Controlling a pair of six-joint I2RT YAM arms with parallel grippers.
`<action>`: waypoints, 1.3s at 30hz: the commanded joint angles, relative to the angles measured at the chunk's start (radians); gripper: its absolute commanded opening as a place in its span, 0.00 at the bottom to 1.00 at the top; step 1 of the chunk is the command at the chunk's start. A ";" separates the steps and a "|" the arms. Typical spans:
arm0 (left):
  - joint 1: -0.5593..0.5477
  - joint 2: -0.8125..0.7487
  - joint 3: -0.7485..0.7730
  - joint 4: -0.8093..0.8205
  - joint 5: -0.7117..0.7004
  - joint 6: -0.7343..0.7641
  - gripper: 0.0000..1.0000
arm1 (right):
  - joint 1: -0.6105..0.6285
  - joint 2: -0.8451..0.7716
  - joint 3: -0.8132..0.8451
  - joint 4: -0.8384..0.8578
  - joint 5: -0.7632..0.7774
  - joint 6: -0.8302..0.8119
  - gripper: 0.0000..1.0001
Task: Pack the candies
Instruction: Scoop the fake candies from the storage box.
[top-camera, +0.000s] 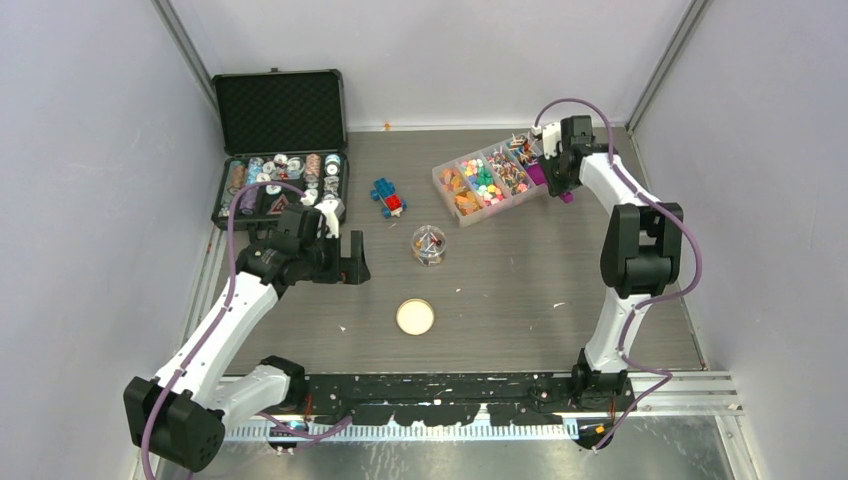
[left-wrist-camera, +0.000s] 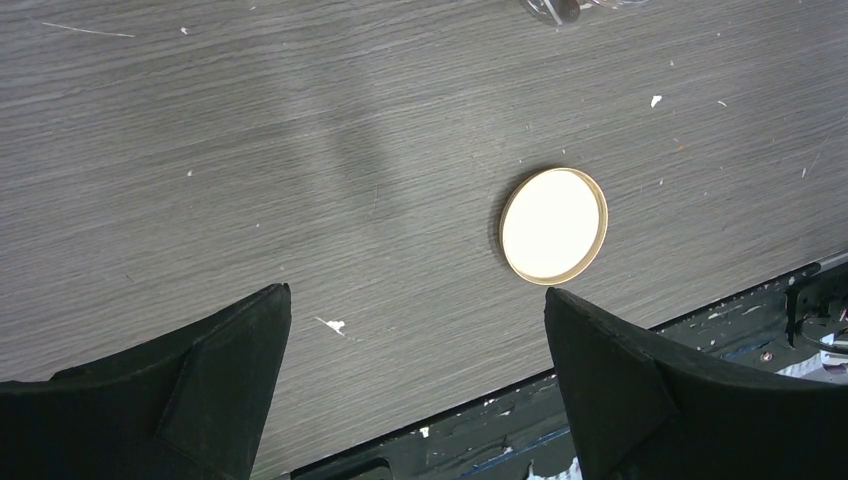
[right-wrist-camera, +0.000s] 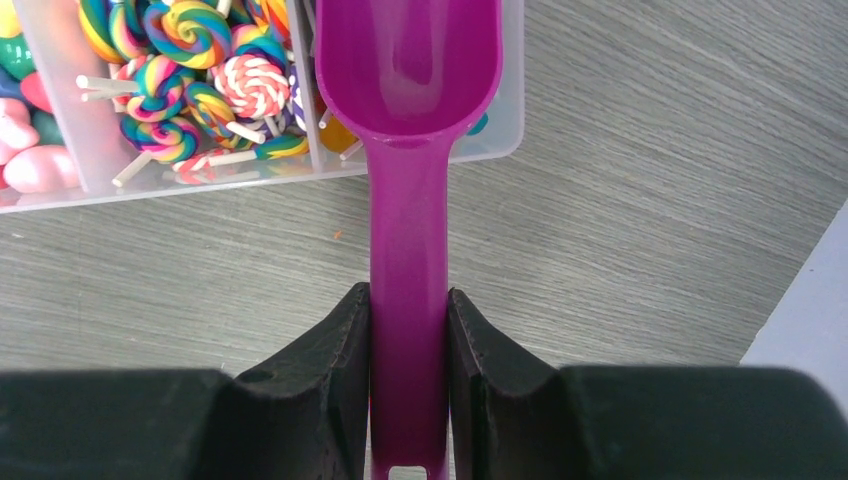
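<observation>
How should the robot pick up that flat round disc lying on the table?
Probably by its rim, from straight above: the round disc lies flat on the table, so only its thin edge offers hold. Open left fingers either side, across the middle; being round, any direction works.

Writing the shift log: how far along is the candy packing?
Done: the jar holds a few candies; the lid lies apart from it. In hand: the right gripper clamps an empty purple scoop over the candy tray. Remaining: more scooping, probably closing; the left gripper is open.
</observation>
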 joint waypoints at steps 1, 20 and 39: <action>-0.003 -0.020 0.034 0.008 -0.007 -0.001 1.00 | -0.012 -0.057 -0.072 0.089 0.075 0.019 0.01; -0.003 -0.044 0.025 0.018 -0.006 -0.005 1.00 | -0.058 -0.130 -0.193 0.201 -0.054 0.048 0.01; -0.003 -0.062 0.018 0.021 -0.014 -0.008 1.00 | -0.087 -0.238 -0.363 0.395 -0.158 0.100 0.01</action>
